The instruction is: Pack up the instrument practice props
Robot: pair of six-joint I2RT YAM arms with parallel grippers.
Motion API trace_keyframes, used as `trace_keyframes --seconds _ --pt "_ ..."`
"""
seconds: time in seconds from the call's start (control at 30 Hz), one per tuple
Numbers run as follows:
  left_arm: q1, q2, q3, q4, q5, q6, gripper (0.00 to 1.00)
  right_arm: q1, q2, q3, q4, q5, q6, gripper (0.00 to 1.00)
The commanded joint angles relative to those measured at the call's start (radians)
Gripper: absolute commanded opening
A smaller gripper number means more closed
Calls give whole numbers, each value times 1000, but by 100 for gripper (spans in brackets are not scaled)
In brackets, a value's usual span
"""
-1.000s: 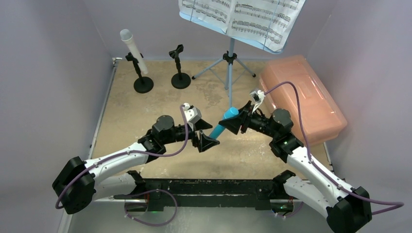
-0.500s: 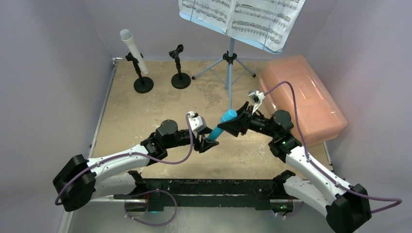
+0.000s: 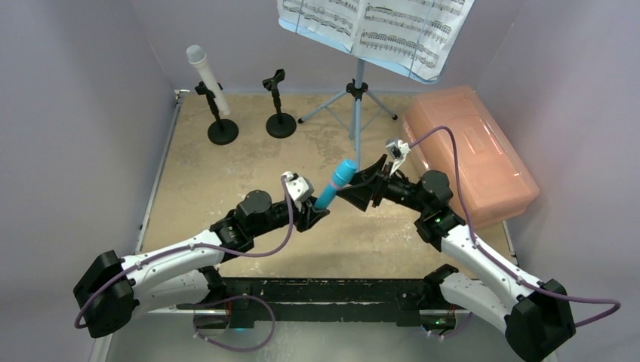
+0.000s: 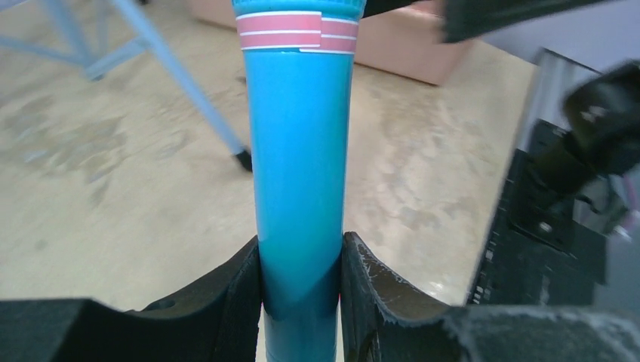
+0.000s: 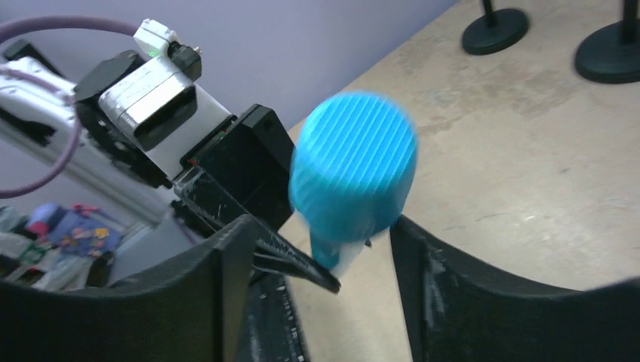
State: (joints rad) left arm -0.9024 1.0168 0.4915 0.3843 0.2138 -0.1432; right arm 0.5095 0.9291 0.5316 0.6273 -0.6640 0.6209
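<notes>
1. The blue toy microphone is held tilted above the middle of the table.
2. The left hand is clamped on its lower handle; the right hand has its fingers apart beside the head.
3. The right hand should back away without brushing the head.

My left arm and right arm: white shells, black joints, purple cable behind each wrist, scuffed black fingers.

Tripod legs and pink box block the far right.
</notes>
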Motion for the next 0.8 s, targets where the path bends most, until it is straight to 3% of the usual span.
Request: trace_keyframes --seconds 0.0,0.13,0.3,0.47,0.77 --pt "16 -35 6 -98 -267 -78 0 -4 -28 -2 3 106 -101 75" --pt "17 -11 26 -136 -371 -104 0 -5 -43 0 -68 216 -179 90" --pt "38 60 106 -247 -472 -126 0 -4 -103 -15 -169 368 -247 92" --pt "201 134 155 -318 -382 -171 0 -5 -175 -50 -187 487 -245 93" --pt "427 346 312 -376 -406 -171 0 34 -228 -54 -216 603 -244 98"
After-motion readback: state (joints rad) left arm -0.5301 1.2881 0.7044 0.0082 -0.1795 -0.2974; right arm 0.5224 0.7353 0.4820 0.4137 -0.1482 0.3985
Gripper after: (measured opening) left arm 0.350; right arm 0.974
